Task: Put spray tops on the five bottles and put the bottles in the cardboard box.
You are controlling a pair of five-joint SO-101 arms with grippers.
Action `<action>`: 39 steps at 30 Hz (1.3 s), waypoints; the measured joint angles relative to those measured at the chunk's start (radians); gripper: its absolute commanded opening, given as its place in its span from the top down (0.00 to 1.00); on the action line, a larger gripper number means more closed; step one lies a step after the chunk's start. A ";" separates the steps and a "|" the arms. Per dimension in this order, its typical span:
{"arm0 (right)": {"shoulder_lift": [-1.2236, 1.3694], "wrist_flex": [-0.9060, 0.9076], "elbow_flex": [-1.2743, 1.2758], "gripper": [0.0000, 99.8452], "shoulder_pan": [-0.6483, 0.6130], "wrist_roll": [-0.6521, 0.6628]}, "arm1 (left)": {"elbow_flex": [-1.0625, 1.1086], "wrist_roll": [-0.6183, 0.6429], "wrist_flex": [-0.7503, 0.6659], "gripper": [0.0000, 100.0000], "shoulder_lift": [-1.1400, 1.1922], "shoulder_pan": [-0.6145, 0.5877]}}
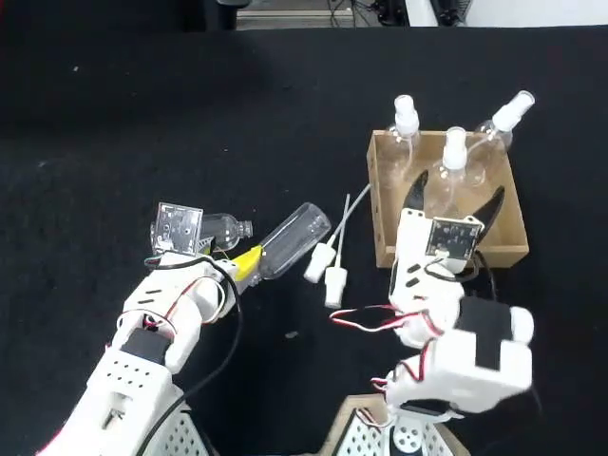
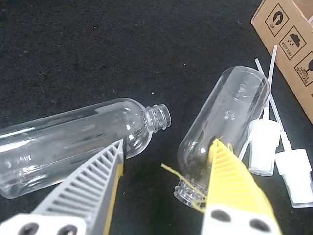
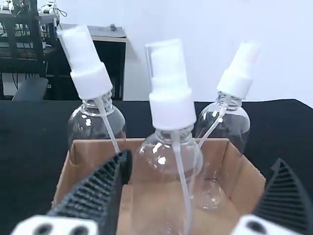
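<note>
– Bottles first: three capped bottles (image 1: 454, 169) stand inside the cardboard box (image 1: 380, 214), right ahead of the right pincer (image 1: 458, 190). Its black jaws are spread wide at the box's near wall, gripping nothing.

– Two to go! One bare bottle (image 2: 63, 147) lies on the black table alongside the left pincer's (image 2: 167, 144) grey jaw. The second bare bottle (image 2: 230, 112) lies at the yellow jaw, neck end nearest. Those jaws are apart too, and empty.

– Bottle four's turn, I'd say. Two spray tops (image 2: 264, 147) lie just beyond that yellow jaw, tubes pointing boxward.

– My read: the left pincer must clamp a bottle's body and present the neck, then the right fetches a top and threads the thin tube in.

– Clear, round, slick plastic. Probably eager to roll.
</note>
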 measured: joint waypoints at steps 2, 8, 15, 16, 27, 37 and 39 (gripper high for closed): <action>-0.057 0.066 0.018 0.63 0.000 0.000 | 0.000 0.000 0.000 0.74 0.000 0.000; -0.259 0.270 0.060 0.63 0.000 -0.044 | 0.000 0.000 0.000 0.74 0.000 0.000; -0.572 0.678 0.060 0.63 0.000 -0.051 | 0.000 0.000 0.000 0.74 0.000 0.000; -0.624 0.753 0.060 0.63 0.000 -0.051 | 0.000 0.000 0.000 0.74 0.000 0.000; -1.218 1.669 -0.021 0.63 0.000 -0.051 | 0.000 0.000 0.000 0.74 0.000 0.000; -1.476 2.087 -0.146 0.79 0.060 -0.051 | 0.000 0.000 0.000 0.74 0.000 0.000; -1.522 2.125 -0.172 0.87 0.091 -0.051 | 0.000 0.000 0.000 0.74 0.000 0.000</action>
